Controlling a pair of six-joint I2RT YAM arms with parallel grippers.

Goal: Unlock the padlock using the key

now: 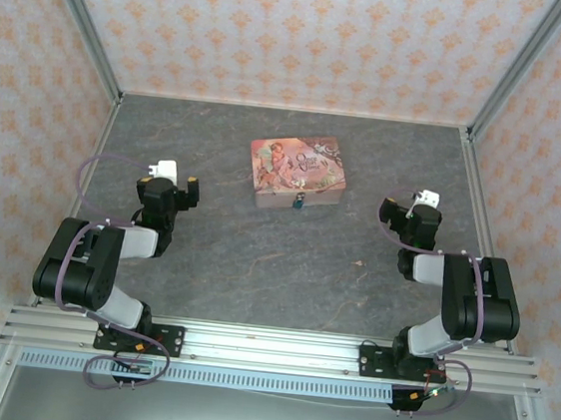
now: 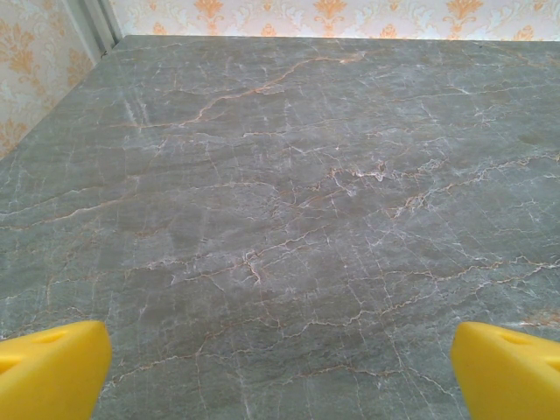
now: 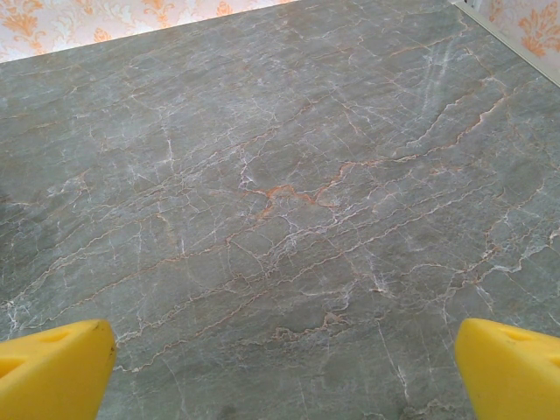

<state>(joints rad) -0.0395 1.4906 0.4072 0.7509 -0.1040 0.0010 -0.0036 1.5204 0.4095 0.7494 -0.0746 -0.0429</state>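
The tiny blue padlock (image 1: 299, 204) hangs at the front face of a pink illustrated tin (image 1: 297, 172) in the middle of the table. A small pale speck (image 1: 358, 263) lies on the table in front of the tin; I cannot tell whether it is the key. My left gripper (image 1: 175, 189) sits left of the tin, well apart from it. It is open (image 2: 280, 376), with yellow fingertips (image 2: 52, 369) spread wide over bare table. My right gripper (image 1: 409, 222) sits right of the tin, also open (image 3: 284, 372), nothing between its yellow fingertips (image 3: 512, 367).
The grey marbled table (image 1: 254, 267) is walled by patterned panels with metal corner posts (image 1: 84, 24) at the back left and right. An aluminium rail (image 1: 266, 347) carrying both arm bases runs along the near edge.
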